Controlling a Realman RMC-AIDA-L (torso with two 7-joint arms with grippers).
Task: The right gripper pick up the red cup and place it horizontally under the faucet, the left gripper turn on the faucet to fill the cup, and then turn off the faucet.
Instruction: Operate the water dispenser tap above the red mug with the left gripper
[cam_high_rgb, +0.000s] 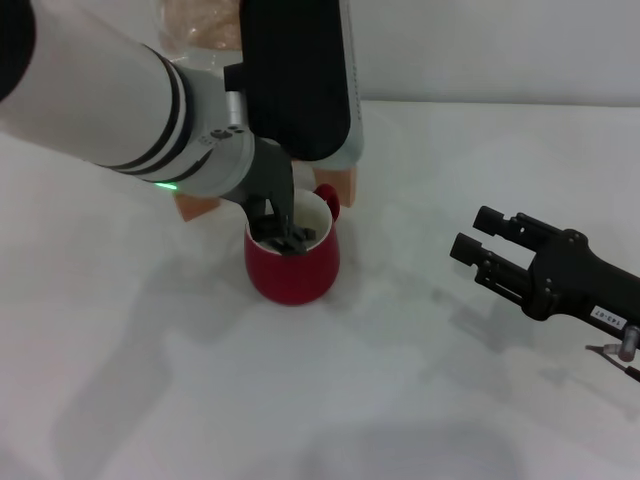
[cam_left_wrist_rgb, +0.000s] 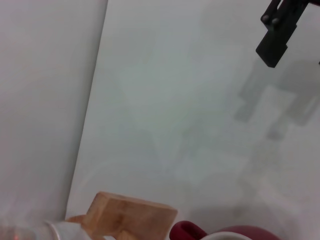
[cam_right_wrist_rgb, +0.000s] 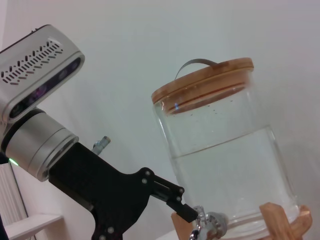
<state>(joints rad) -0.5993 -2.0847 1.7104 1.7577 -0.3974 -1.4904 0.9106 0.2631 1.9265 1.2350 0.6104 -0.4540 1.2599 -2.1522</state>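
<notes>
The red cup (cam_high_rgb: 293, 265) stands upright on the white table, in front of the water jug's wooden stand. My left gripper (cam_high_rgb: 283, 232) hangs just over the cup's mouth and hides most of its cream inside. In the right wrist view the left gripper (cam_right_wrist_rgb: 186, 214) has its tip touching the chrome faucet (cam_right_wrist_rgb: 207, 222) at the foot of the clear jug (cam_right_wrist_rgb: 225, 160). The faucet is hidden in the head view. My right gripper (cam_high_rgb: 470, 230) is open and empty, low over the table to the cup's right. The left wrist view shows the cup's rim (cam_left_wrist_rgb: 227, 234).
The jug holds water and has a wooden lid (cam_right_wrist_rgb: 202, 80). It sits on a wooden stand (cam_right_wrist_rgb: 280, 220), whose legs (cam_high_rgb: 195, 208) show beside the cup. The left arm (cam_high_rgb: 110, 105) spans the upper left. White wall is behind the table.
</notes>
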